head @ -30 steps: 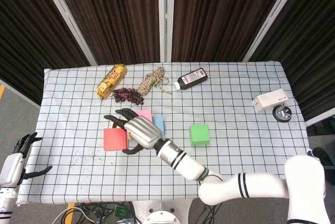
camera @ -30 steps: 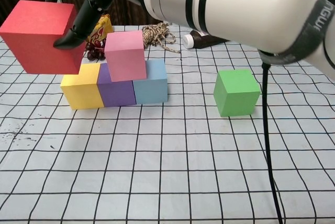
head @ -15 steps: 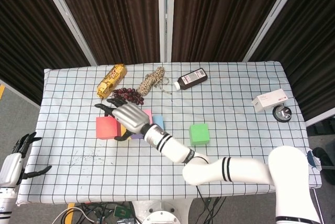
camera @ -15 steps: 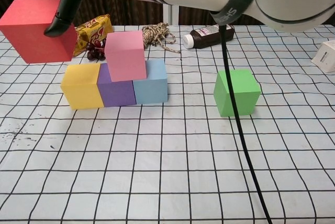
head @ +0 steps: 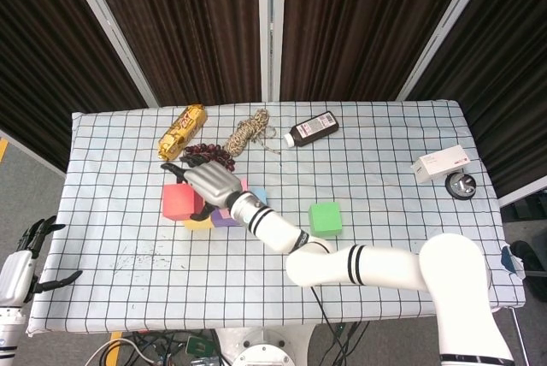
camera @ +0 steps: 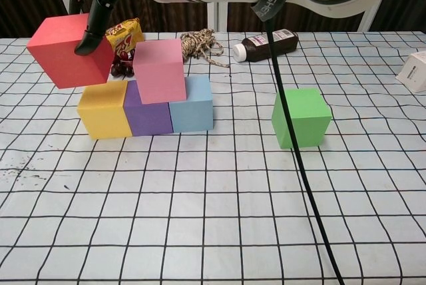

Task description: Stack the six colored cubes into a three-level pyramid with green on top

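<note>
My right hand (head: 212, 184) grips the red cube (camera: 70, 52), tilted in the air just above the yellow cube (camera: 103, 108); dark fingers (camera: 93, 25) lie over its top. Yellow, purple cube (camera: 148, 115) and blue cube (camera: 192, 105) form a row on the table. The pink cube (camera: 160, 70) sits on top, over purple and blue. The green cube (camera: 301, 118) stands alone to the right. In the head view the red cube (head: 177, 200) is left of my hand and the green cube (head: 325, 218) right. My left hand (head: 30, 250) hangs open off the table's left edge.
Behind the stack lie a gold snack pack (head: 183, 132), dark grapes (head: 209, 152), a rope coil (head: 249, 132) and a brown bottle (head: 311, 129). A white box (head: 440, 163) and a caster wheel (head: 463, 186) sit at the far right.
My right hand carried the red cube away from me and down toward the row; it now hangs above the yellow cube instead of higher and nearer me. The other cubes stayed put.
</note>
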You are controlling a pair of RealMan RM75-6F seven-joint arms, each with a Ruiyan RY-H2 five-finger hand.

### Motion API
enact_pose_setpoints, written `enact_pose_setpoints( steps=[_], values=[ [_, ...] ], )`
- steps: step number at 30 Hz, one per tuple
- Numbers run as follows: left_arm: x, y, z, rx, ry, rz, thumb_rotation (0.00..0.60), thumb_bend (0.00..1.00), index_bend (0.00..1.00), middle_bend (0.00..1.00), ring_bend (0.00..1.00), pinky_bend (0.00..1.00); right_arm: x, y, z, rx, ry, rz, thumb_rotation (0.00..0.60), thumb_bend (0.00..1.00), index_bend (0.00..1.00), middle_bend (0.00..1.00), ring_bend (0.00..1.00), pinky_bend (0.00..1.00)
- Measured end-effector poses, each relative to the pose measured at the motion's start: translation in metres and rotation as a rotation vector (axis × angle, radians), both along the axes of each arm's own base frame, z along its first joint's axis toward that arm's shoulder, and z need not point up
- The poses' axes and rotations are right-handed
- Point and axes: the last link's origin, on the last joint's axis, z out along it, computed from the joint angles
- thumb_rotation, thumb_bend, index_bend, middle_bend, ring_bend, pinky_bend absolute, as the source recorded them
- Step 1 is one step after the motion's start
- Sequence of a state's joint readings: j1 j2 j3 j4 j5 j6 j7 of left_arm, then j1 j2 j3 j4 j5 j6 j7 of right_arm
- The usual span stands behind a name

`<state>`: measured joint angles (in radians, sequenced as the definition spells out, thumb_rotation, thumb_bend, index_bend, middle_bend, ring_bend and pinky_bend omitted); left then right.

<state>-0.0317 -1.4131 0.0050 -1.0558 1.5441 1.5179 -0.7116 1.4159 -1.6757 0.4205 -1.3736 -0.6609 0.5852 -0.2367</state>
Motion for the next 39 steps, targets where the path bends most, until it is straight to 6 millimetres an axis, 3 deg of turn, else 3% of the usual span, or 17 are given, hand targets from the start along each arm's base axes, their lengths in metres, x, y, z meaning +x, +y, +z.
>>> enact_pose_setpoints(
  steps=[39],
  values=[
    [-0.004,-0.002,0.000,0.000,0.004,0.009,0.600,0.00,0.04,0.18,0.00,0.05,-0.008,-0.009,-0.019,-0.004,0.055,-0.025,0.600,0.18,0.00,0.44,0.02,0.00]
  ],
)
